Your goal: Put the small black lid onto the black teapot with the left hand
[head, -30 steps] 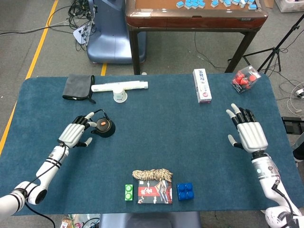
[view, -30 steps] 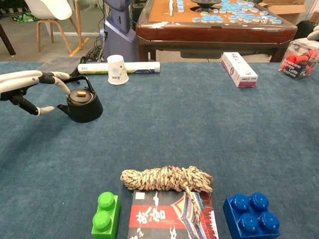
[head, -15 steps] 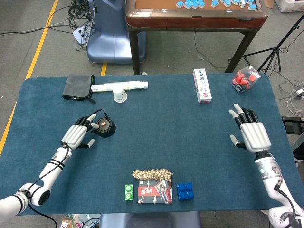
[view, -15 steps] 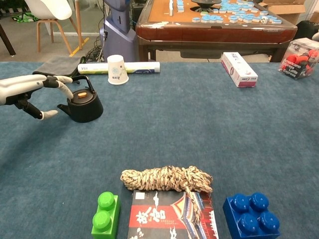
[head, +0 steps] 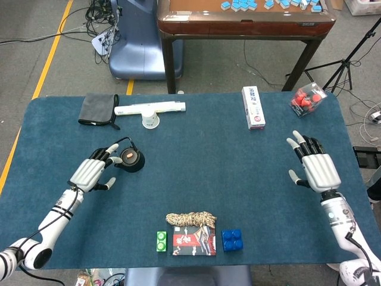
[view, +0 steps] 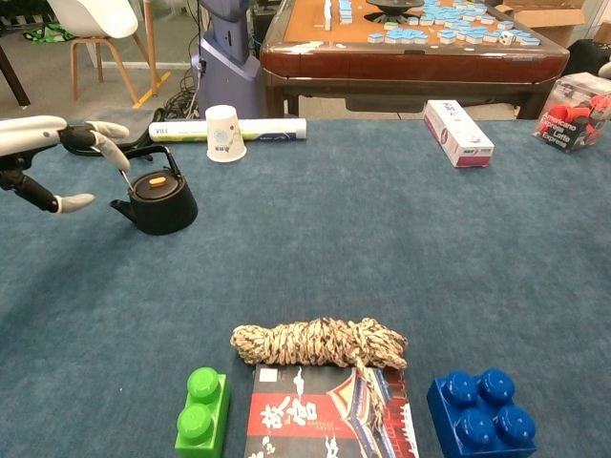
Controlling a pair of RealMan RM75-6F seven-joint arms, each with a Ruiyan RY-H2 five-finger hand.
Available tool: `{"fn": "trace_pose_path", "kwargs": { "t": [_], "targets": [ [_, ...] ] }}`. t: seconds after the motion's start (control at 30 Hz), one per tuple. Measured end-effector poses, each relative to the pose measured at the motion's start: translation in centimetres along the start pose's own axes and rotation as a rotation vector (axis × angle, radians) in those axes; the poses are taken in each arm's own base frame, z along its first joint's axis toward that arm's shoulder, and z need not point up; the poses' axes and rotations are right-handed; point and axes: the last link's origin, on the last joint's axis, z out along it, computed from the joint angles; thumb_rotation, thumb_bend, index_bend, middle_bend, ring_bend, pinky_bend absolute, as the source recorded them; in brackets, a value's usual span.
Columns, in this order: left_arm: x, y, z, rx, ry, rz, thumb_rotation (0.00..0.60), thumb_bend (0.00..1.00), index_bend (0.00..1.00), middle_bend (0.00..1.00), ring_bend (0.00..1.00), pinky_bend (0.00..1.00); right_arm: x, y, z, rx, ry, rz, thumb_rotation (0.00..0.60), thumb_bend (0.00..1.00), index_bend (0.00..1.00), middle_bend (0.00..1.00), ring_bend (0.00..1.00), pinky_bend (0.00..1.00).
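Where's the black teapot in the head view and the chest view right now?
Head view: teapot left of centre, just right of the left robot hand.
Chest view: teapot upper left, near the same hand.
Shared landmark: white paper cup behind it.

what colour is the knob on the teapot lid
Orange, on the black lid of the teapot. It shows best in the chest view.

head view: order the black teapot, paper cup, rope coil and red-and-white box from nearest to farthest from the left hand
Measured from the left hand:
1. Black teapot, just beside its fingertips, toward the table's middle.
2. Paper cup, farther back, next to the white tube.
3. Rope coil, at the near edge, centre.
4. Red-and-white box, far side, right of centre.
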Motion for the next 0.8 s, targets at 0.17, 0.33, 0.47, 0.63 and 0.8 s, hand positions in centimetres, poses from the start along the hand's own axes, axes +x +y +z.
{"fn": "trace_pose_path", "kwargs": {
  "t": [0.17, 0.33, 0.47, 0.63, 0.8],
  "targets": [
    [1.4, 0.9, -2.7, -0.003, 0.02, 0.034, 0.6, 0.38, 0.26, 0.0, 0.0, 0.0, -0.1, 0.5, -1.4, 0.0, 0.001, 0.005, 0.6, 0.36, 0.0, 0.0, 0.0, 0.0],
    [1.8, 0.6, -6.2, 0.024, 0.074, 0.051, 0.6, 0.38, 0.26, 0.0, 0.0, 0.0, 0.1, 0.8, -3.1, 0.001, 0.021, 0.012, 0.6, 0.36, 0.0, 0.0, 0.0, 0.0],
    [1.2, -0.2, -9.4, 0.059, 0.111, 0.065, 0.6, 0.38, 0.26, 0.0, 0.0, 0.0, 0.3, 1.0, -5.3, 0.003, 0.046, 0.018, 0.6, 0.36, 0.0, 0.0, 0.0, 0.0],
    [0.2, -1.4, -12.8, 0.112, 0.155, 0.084, 0.6, 0.38, 0.26, 0.0, 0.0, 0.0, 0.2, 1.5, -8.6, -0.009, 0.066, 0.024, 0.6, 0.36, 0.0, 0.0, 0.0, 0.0],
    [-0.8, -2.2, -15.8, 0.161, 0.207, 0.116, 0.6, 0.38, 0.26, 0.0, 0.0, 0.0, -0.5, 2.1, -12.4, -0.024, 0.066, 0.025, 0.6, 0.36, 0.0, 0.0, 0.0, 0.0]
  ]
}}
